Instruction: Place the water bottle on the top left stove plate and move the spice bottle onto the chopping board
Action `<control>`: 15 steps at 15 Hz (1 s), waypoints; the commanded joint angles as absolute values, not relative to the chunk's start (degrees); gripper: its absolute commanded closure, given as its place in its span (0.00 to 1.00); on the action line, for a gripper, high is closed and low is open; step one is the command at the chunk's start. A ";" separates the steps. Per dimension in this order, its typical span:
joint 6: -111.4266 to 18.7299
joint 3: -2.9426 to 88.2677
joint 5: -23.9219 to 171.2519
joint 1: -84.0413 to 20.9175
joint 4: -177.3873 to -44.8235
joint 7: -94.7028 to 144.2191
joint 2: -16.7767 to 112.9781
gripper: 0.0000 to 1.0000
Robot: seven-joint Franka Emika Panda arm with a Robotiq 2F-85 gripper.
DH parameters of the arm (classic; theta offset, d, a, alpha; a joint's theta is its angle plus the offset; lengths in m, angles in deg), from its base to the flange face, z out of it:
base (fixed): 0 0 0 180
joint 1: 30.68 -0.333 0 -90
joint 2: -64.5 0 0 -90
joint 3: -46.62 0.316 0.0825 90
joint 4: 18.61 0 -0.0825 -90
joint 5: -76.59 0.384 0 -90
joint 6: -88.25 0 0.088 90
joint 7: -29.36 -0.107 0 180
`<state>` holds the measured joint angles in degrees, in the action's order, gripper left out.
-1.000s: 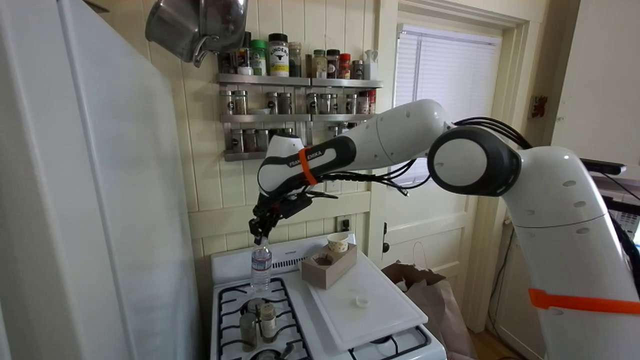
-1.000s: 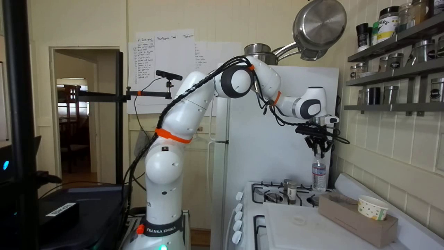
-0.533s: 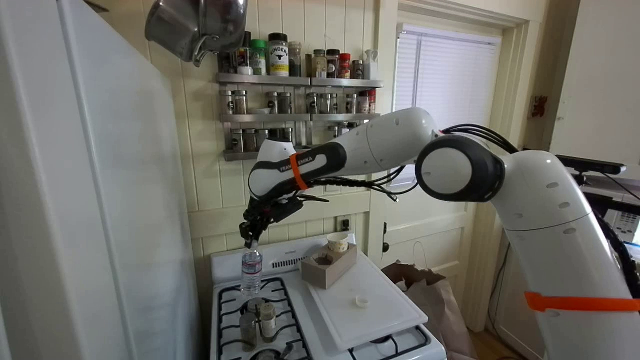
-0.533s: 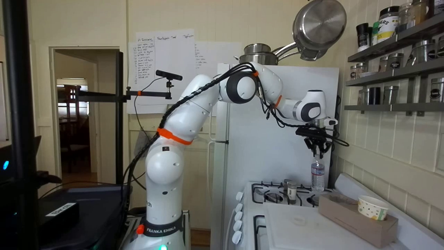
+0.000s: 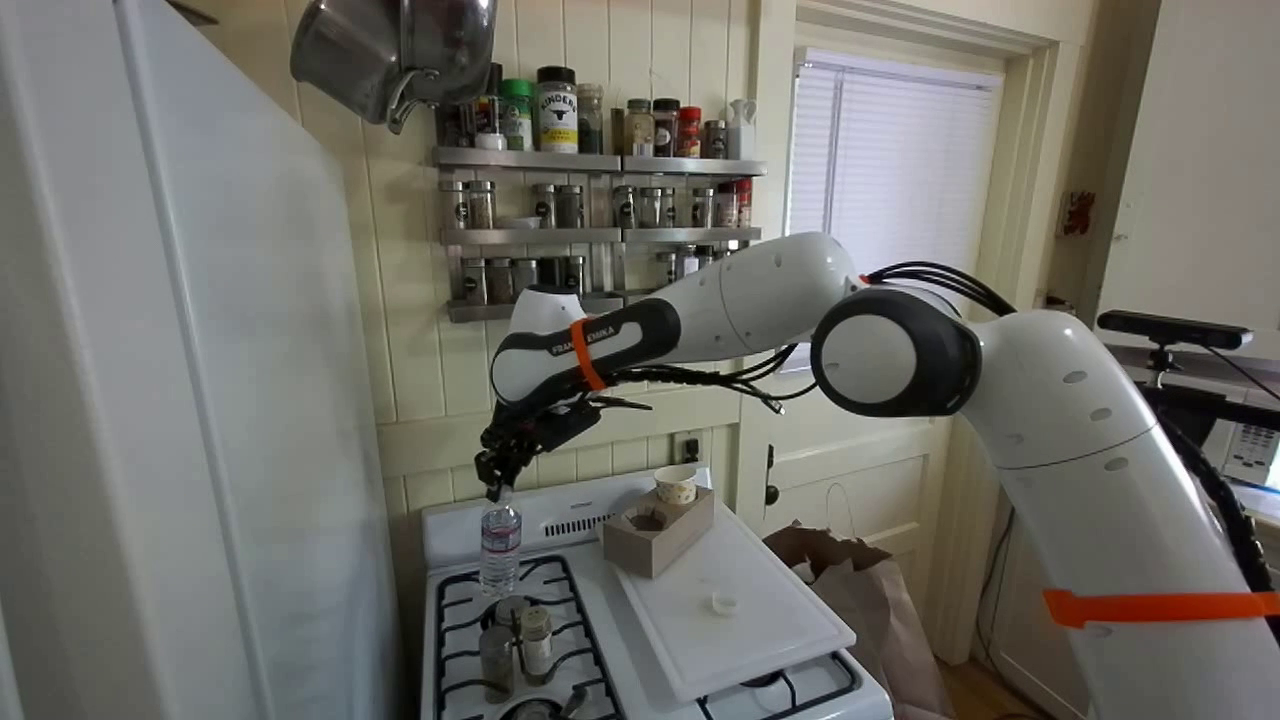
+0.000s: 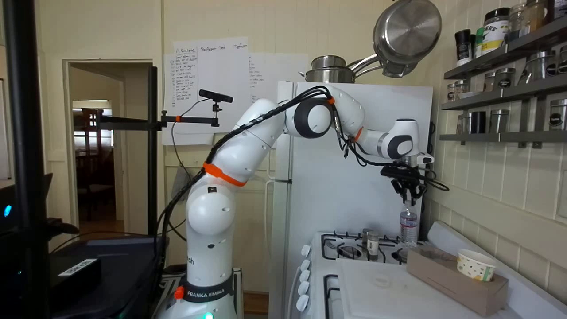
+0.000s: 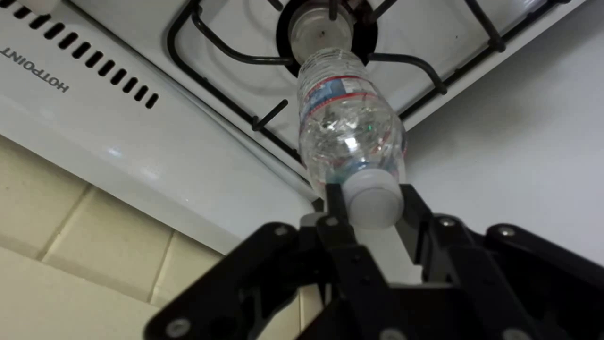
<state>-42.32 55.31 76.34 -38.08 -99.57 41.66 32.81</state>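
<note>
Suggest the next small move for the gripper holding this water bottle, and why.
I'd probably ease the water bottle gently downward before opening the gripper: its fingers clasp the cap, and the bottle overlaps the burner in the wrist view, but I can't tell whether it touches the grate.

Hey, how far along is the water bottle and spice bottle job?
Looks done: the gripper grips the water bottle by its top. In hand: setting it down; its base is near the top left stove plate, though whether it touches is unclear. Left: releasing it, then moving the spice bottle from the cooktop onto the chopping board.
</note>
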 commanded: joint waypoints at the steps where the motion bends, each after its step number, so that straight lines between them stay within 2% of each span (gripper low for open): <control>1: -38.97 53.80 74.30 -39.54 -96.28 39.24 30.88 0.92; 15: -29.58 53.00 72.26 -41.28 -95.15 34.49 31.90 0.92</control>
